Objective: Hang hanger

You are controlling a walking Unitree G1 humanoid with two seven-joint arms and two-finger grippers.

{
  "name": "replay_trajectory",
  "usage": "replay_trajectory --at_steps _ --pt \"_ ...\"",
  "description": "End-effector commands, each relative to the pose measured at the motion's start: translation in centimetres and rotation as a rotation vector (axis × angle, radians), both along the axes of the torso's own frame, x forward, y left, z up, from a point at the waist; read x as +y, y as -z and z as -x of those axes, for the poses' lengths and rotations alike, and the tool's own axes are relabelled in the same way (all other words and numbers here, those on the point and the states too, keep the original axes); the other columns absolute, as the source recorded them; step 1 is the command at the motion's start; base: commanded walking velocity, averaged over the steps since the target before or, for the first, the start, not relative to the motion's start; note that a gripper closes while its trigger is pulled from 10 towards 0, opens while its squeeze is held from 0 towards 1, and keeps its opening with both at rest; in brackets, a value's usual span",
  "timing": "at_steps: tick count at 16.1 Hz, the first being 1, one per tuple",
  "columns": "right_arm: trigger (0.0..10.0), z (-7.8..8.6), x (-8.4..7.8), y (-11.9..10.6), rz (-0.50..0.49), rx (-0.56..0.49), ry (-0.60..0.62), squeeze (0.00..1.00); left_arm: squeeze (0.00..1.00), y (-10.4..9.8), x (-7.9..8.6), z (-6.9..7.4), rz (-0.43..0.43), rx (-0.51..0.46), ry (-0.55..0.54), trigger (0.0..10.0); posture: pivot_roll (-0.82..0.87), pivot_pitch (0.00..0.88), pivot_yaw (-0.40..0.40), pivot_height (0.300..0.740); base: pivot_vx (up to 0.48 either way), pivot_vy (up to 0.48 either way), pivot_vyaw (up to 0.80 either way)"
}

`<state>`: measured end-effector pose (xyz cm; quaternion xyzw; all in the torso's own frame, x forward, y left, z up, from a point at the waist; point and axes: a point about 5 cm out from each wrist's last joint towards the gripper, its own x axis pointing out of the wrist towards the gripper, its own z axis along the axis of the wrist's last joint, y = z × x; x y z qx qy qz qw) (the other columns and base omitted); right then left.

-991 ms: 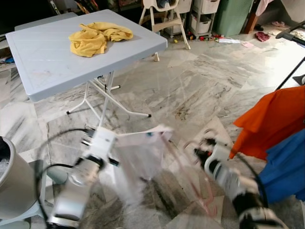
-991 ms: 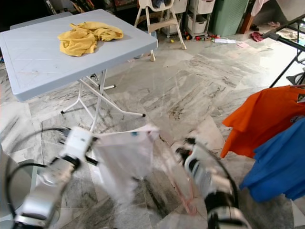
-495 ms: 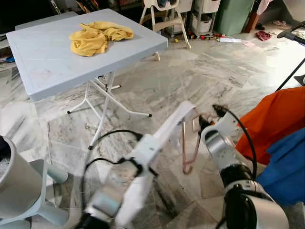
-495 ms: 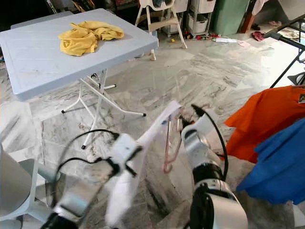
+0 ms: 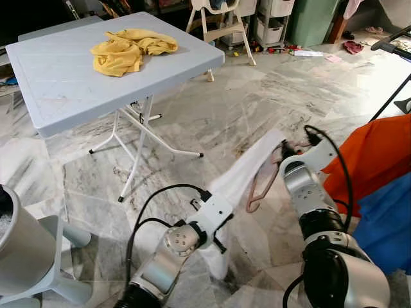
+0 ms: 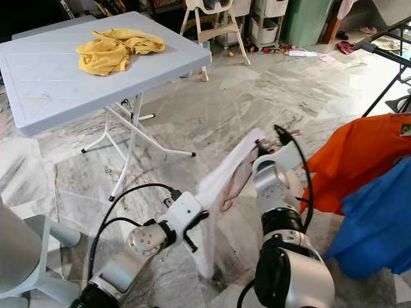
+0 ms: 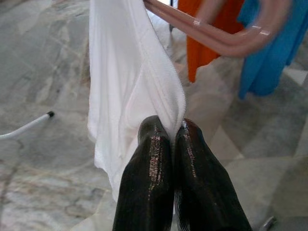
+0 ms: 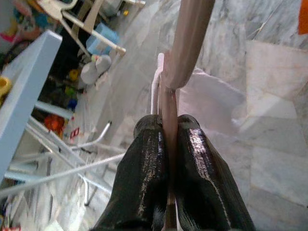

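**Hanger and cloth held over the floor**

The left pincer point(image 7: 167, 132) pinches a fold of the white cloth point(image 5: 247, 176) low over the marble floor point(image 5: 212, 109). The right pincer point(image 8: 163, 127) is pressed on the pink hanger point(image 5: 260, 183), which sits at the cloth's upper end, beside the orange shirt point(image 5: 376, 157) and blue shirt point(image 5: 388, 221). A yellow cloth point(image 5: 131, 48) lies on the tabletop point(image 5: 64, 90) behind.

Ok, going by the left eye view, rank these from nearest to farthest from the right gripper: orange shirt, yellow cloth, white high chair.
From the right gripper:
1. Orange shirt, hanging just to its right.
2. Yellow cloth, on the table, far to the left.
3. White high chair, far back across the floor.
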<state>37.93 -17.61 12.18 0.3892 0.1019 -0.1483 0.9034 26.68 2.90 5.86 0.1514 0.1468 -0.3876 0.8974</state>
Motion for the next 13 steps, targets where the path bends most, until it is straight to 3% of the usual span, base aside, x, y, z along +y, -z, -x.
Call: replay_trajectory --at_steps 1,6,8,13 --pt "10.0 -0.7 -0.9 -2.3 0.007 -0.079 0.058 0.0 0.0 0.4 0.2 0.0 -0.001 0.018 0.005 10.0 -0.04 0.058 0.037 0.74 0.0 0.0 0.0" --pt "10.0 -0.9 -1.2 -2.9 0.031 -0.113 0.102 0.0 0.0 -0.4 -1.0 0.1 0.064 0.042 0.034 10.0 -0.04 0.064 0.039 0.74 0.0 0.0 0.0" --pt "10.0 -0.9 -1.1 -3.1 0.045 -0.134 0.126 0.0 0.0 -1.3 -2.4 0.3 0.113 0.041 0.095 10.0 -0.04 0.065 0.043 0.74 0.0 0.0 0.0" --pt "10.0 -0.6 -1.7 -3.4 0.279 -0.144 0.154 0.0 0.0 -4.6 -4.0 -0.7 0.219 0.001 0.112 10.0 -0.04 0.065 0.05 0.74 0.0 0.0 0.0"
